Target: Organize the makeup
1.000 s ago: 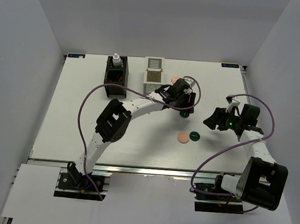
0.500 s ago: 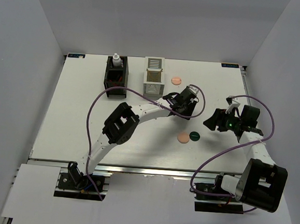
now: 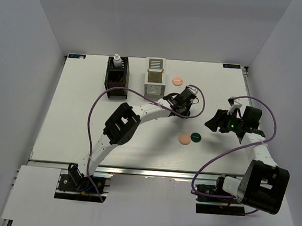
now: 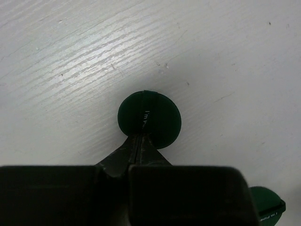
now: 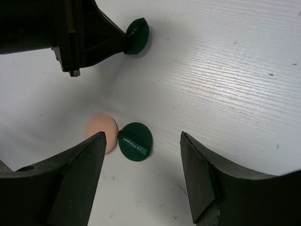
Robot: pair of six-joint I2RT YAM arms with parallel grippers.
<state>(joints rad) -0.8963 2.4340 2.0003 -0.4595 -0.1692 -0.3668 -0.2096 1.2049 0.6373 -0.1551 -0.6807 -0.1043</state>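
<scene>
My left gripper (image 4: 139, 137) is shut on a dark-green disc (image 4: 150, 117), pinching it at its near edge, low over the white table. The right wrist view shows that same held disc (image 5: 137, 35) at the tip of the left fingers. In the top view the left gripper (image 3: 185, 106) is right of the white box. A peach disc (image 3: 184, 139) and a second green disc (image 3: 195, 137) lie touching on the table. My right gripper (image 5: 142, 136) hangs open above them, holding nothing. Another peach disc (image 3: 178, 81) lies further back.
A black slatted box (image 3: 116, 79) with a small white bottle (image 3: 116, 61) at its back stands at the rear left. A white slatted box (image 3: 154, 76) stands beside it. The left arm's purple cable (image 3: 96, 106) loops over the table's middle.
My left gripper has closed on the dark-green disc. Its wrist shifted a little to the right and then settled. The right arm has stayed still and open.
</scene>
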